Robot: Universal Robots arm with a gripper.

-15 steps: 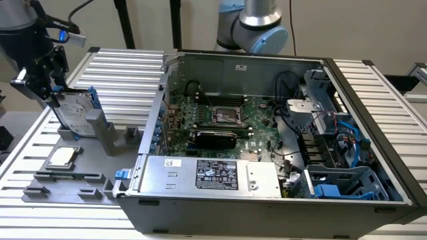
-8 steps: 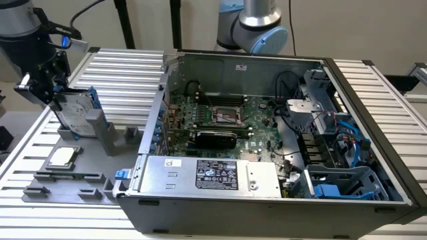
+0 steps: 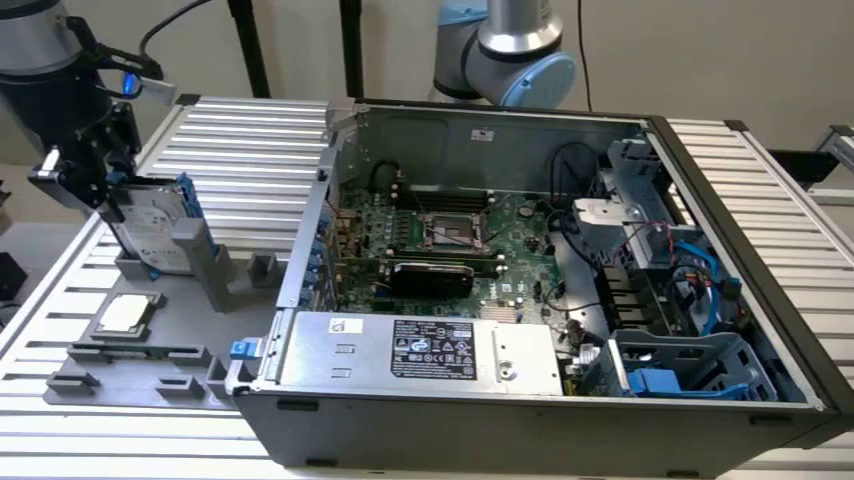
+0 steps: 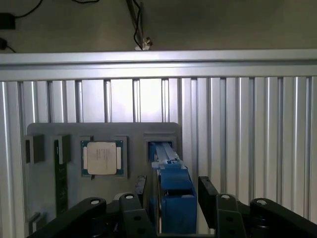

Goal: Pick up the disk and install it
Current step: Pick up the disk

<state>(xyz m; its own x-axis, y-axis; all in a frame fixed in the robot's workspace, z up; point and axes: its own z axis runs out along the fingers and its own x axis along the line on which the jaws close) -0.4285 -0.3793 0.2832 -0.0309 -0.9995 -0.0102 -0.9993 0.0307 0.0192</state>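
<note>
The gripper [image 3: 110, 195] hides the upper end of the disk [image 3: 154, 230] in the exterior view, the wrist view's edge crops its near end, and the power-supply label [image 3: 433, 349] is too small to read.

Blue-framed disk [image 3: 144, 225], upright on edge

open computer case [image 3: 534, 430]: on slatted table [image 3: 240, 130] | square chip [image 3: 123, 313]: seated in grey fixture [image 3: 147, 372] | blue cage [image 3: 687, 365]: inside case

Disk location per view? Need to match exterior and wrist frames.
Exterior view: the disk stands upright in the grey fixture, at the exterior view's left.
Wrist view: the disk is edge-on, blue carrier toward the camera.
Shared landmark: the silver chip beside it.
</note>
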